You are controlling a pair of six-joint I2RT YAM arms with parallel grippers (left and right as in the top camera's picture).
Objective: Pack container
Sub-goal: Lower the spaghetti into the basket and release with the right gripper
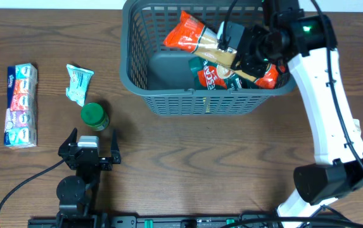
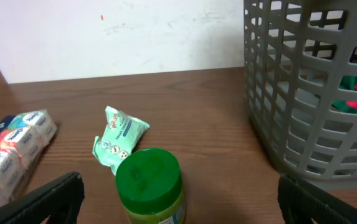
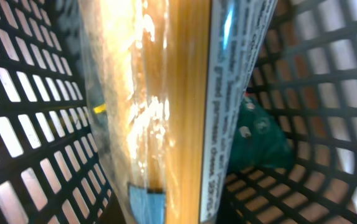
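Wooden table (image 1: 200,158): left gripper (image 1: 94,135) gapes; right gripper (image 1: 232,50), in container (image 1: 168,104), clamps view-blocking pasta packet (image 3: 184,93).

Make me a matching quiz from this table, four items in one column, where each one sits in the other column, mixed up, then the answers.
Items:
1. green-lidded jar
2. tissue multipack
3. pasta packet
4. mint-green sachet

Places:
A. gripped by the right tool at the container
B. far left of the table
C. just ahead of the open left tool
D. between the tissues and the container, just beyond the jar

Pairs: 1-C, 2-B, 3-A, 4-D
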